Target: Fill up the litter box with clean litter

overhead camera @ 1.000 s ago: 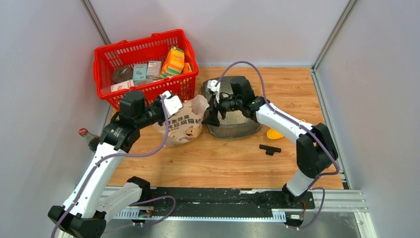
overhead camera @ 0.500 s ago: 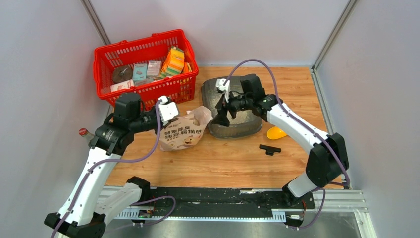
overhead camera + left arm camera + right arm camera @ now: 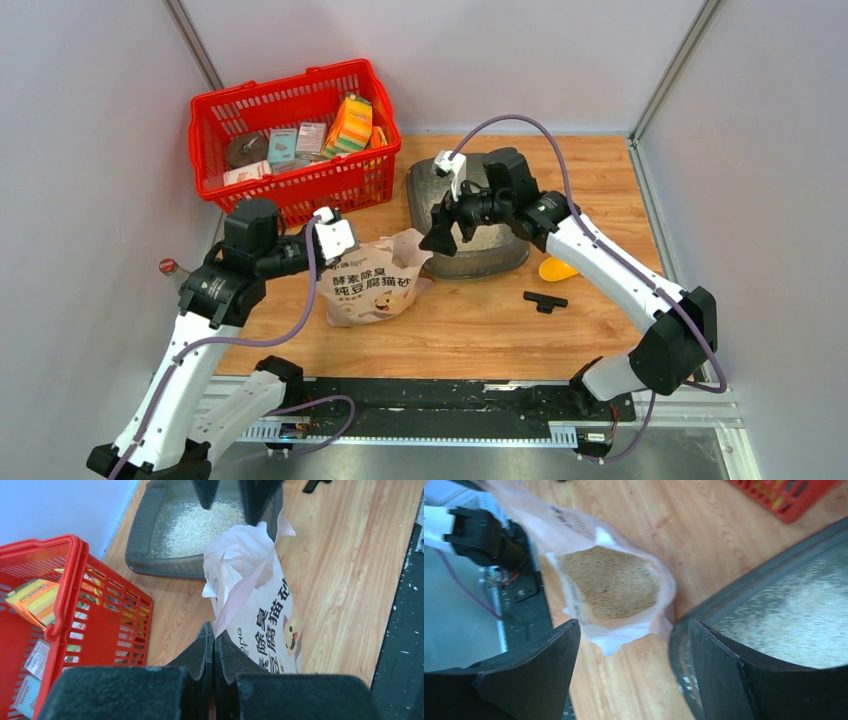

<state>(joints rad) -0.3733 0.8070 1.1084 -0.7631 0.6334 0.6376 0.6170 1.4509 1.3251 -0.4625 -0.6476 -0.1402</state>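
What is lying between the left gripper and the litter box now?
The open paper bag, its edge pinched in the left gripper, its mouth pointing toward the litter box. The left wrist view shows it clearly.

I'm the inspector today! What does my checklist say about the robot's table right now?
Surface: wooden table, light-brown boards.
Job's things: litter box holds a thin patch of clean litter; open paper bag leans beside it, more granules inside.
Clutter: red basket with packets, yellow scoop, black T-shaped piece, red-capped bottle.
Grippers: left gripper shut on the bag's top edge; right gripper open above the bag's mouth.
Cables: a purple cable loops over each arm.
Surroundings: grey walls, black rail in front.
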